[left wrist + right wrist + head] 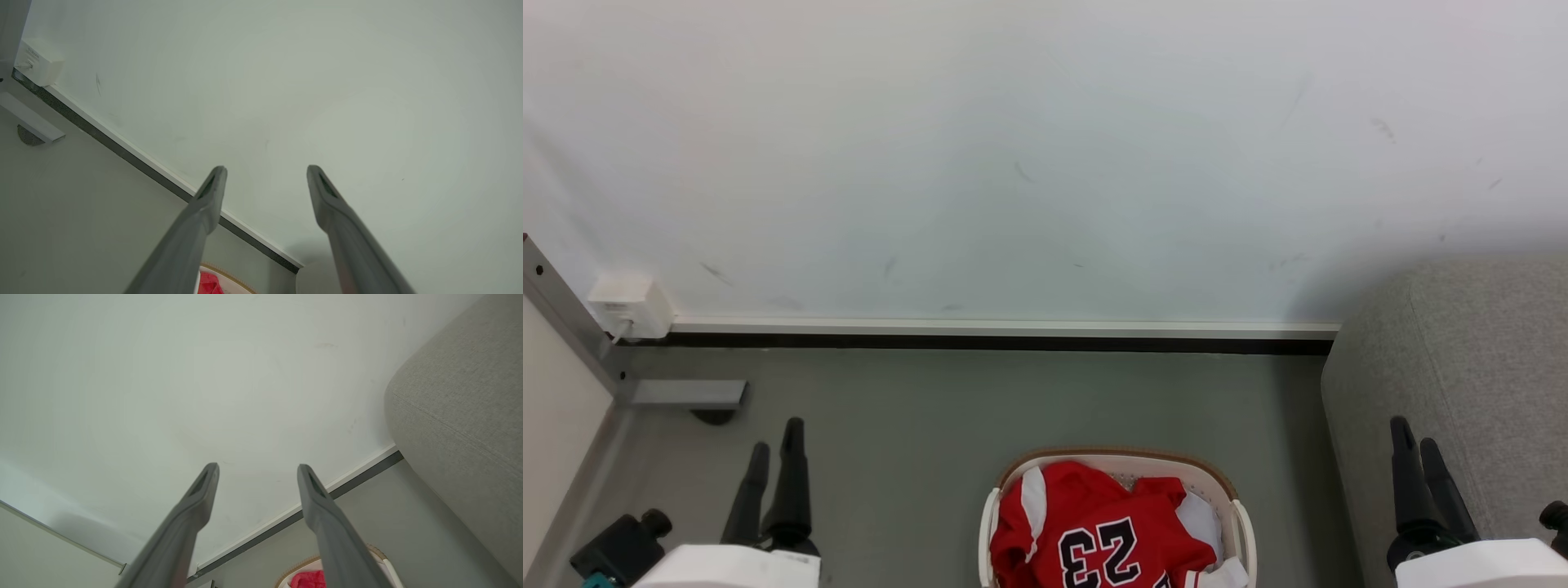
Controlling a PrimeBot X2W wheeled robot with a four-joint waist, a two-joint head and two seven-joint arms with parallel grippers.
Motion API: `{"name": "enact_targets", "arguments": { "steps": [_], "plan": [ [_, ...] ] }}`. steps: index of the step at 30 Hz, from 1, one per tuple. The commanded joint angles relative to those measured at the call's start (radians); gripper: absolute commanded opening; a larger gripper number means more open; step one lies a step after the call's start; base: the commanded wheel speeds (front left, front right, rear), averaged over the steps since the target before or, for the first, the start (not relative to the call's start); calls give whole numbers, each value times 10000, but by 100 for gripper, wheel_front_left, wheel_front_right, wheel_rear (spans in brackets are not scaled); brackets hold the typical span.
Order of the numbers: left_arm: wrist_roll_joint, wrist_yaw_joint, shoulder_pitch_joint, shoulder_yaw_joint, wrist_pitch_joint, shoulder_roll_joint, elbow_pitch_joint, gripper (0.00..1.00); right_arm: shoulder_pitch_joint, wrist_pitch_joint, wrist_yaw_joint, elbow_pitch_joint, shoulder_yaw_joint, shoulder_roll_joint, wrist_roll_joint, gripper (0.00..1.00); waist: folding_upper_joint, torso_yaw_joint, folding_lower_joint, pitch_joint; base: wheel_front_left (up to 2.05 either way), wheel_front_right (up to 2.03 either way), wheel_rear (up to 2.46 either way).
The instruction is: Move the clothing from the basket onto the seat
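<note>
Two grippers head my list: the left gripper point(777, 434) at the lower left of the head view and the right gripper point(1413, 431) at the lower right. Each has its long, dark, tapered fingers spread wide, with nothing held between them. One laundry basket point(1119, 452): oval, cream plastic, perforated wall, brown rim. It stands on the floor point(931, 408) between the two grippers and is cut off by the bottom edge of my head view. One red jersey point(1094, 523): shiny fabric, white trim panels, a black 23 outlined in white, lying crumpled inside the basket. One sofa point(1462, 367): grey coarse-weave upholstery with a rounded corner. It is on the right behind the right gripper, and a strip of smooth grey floor separates it from the basket. One white wall point(1013, 163), lightly scuffed, with a pale skirting board point(1013, 328) over a dark strip. One white socket box point(625, 306), low on the wall at far left. One grey metal frame post with a flat foot point(686, 394), near the left gripper.
</note>
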State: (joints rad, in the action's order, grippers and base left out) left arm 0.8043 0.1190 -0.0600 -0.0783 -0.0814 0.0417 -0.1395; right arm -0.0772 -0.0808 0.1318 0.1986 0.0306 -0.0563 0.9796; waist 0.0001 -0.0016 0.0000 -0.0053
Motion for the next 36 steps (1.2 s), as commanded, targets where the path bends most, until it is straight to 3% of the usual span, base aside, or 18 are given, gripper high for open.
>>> {"name": "enact_targets", "arguments": {
  "steps": [1,18,36],
  "plan": [
    [-667,-41,-33,51,-121,104,179,100,-86,-126,-8,-45,124,-114,-613,100,-1,-2,0,-3,0,0,0],
    [-2779,-218,14,407,-582,208,240,100,-88,-588,-11,-75,516,-245,-2691,100,-1,31,0,20,0,0,0],
    [-4401,-120,98,596,-1043,241,345,100,-93,-1049,-14,45,539,-92,-4332,100,-1,14,0,60,0,0,0]
  ]
}}
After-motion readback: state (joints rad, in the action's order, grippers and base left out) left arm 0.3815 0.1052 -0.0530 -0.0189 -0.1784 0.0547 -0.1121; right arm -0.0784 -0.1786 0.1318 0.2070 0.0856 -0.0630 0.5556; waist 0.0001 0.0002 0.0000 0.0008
